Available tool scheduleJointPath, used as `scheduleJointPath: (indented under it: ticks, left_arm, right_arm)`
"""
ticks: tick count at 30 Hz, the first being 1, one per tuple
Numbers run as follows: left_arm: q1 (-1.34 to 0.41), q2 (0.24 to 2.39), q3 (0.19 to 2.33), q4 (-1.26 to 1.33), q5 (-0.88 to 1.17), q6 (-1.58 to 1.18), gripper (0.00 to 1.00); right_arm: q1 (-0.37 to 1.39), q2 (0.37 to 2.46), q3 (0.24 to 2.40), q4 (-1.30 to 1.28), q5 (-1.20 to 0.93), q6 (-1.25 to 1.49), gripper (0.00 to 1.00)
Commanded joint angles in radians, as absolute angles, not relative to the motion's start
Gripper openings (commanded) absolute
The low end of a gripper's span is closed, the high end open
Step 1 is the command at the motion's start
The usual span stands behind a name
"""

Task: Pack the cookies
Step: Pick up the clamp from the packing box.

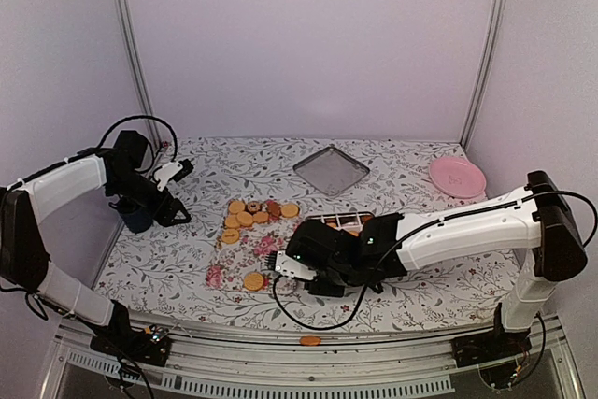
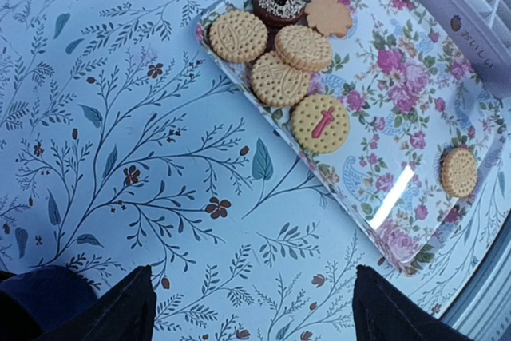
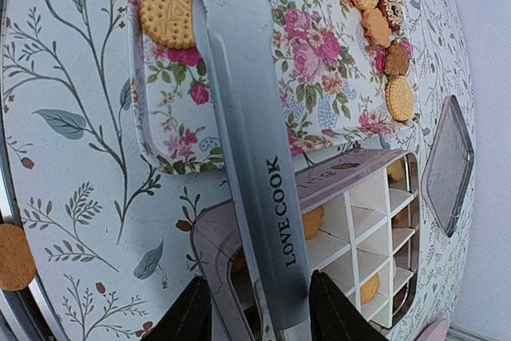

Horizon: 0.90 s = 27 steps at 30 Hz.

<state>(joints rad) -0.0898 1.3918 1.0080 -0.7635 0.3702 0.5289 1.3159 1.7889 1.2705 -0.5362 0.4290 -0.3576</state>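
Note:
Several cookies [image 1: 250,213] lie in a cluster at the far end of a floral tray [image 1: 234,263]; they also show in the left wrist view [image 2: 279,45]. One golden cookie [image 1: 253,280] lies alone at the tray's near end. My right gripper [image 3: 259,309] is shut on metal tongs [image 3: 247,117], whose tip rests beside that lone cookie [image 3: 168,12]. A tin with a white divider grid [image 3: 375,221] holds several cookies. My left gripper [image 2: 254,309] is open and empty, hovering over the tablecloth left of the tray.
A dark blue cup [image 1: 135,217] stands by the left gripper [image 1: 176,203]. A metal lid [image 1: 331,171] lies at the back, a pink plate [image 1: 457,176] at the back right. One cookie [image 1: 309,340] lies on the front rail, off the table.

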Motion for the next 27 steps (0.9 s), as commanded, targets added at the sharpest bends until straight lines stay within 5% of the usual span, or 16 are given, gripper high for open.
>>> scheduleJointPath:
  ticks: [1, 20, 27]
  left_arm:
    - [-0.099, 1.373, 1.006, -0.757, 0.361, 0.535, 0.85]
    - [-0.099, 1.368, 1.01, -0.762, 0.352, 0.536, 0.85]
    - [-0.099, 1.371, 1.015, -0.765, 0.351, 0.539, 0.85]
  right_arm:
    - [1.33, 1.81, 1.29, -0.51, 0.504, -0.364, 0.42]
    - [1.391, 1.844, 1.135, -0.331, 0.769, -0.361, 0.0]
    - [1.413, 1.804, 1.07, -0.189, 0.91, -0.378, 0.0]
